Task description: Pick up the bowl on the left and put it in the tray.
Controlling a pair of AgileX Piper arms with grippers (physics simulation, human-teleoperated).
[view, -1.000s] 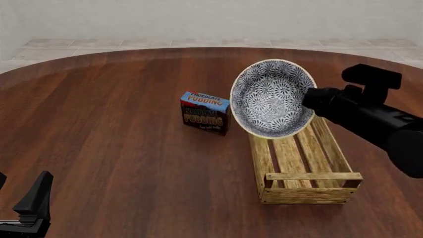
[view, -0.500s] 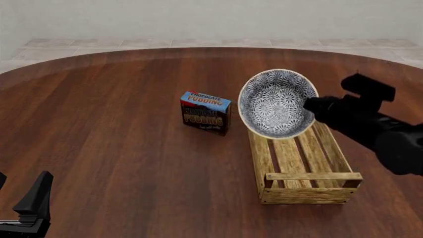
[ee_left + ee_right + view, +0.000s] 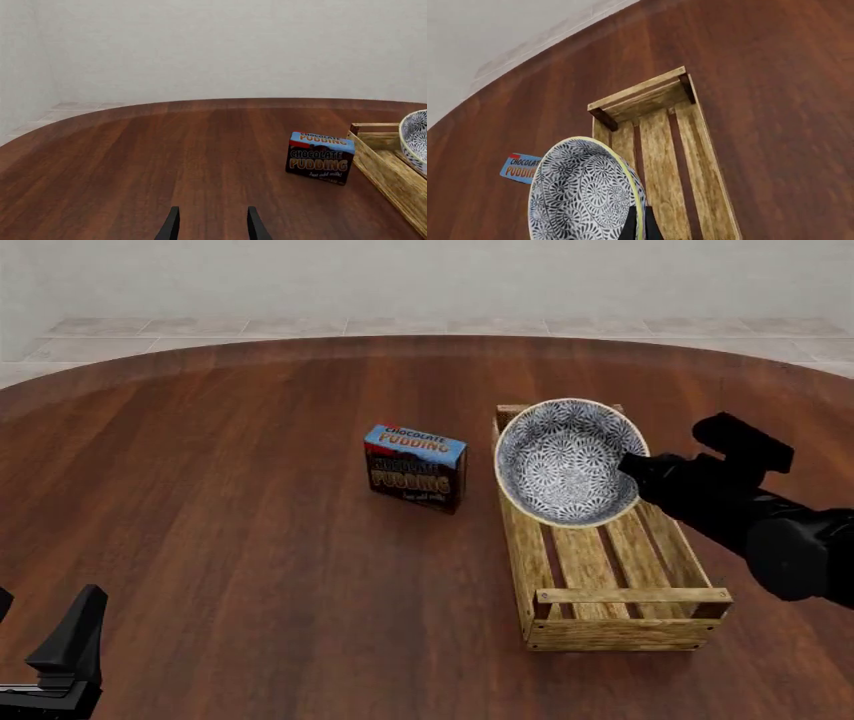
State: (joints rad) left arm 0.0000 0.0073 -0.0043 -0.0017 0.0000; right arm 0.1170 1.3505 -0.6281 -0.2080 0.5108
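Note:
The blue-and-white floral bowl (image 3: 566, 462) hangs tilted on its edge over the far half of the wooden slat tray (image 3: 587, 565), its inside facing left. My right gripper (image 3: 627, 468) is shut on the bowl's right rim. In the right wrist view the bowl (image 3: 584, 192) sits between the fingers (image 3: 629, 227) with the tray (image 3: 657, 125) beneath and beyond it. My left gripper (image 3: 213, 229) is open with nothing in it, low at the near left of the table (image 3: 78, 640), far from the bowl.
A chocolate pudding box (image 3: 415, 467) stands upright just left of the tray's far end, close to the bowl. It also shows as the pudding box (image 3: 320, 157) in the left wrist view. The round wooden table (image 3: 240, 540) ends near the far wall.
My right gripper has carried the bowl down and slightly right, from above the tray's far rail to low over its far half. The left arm has stayed still.

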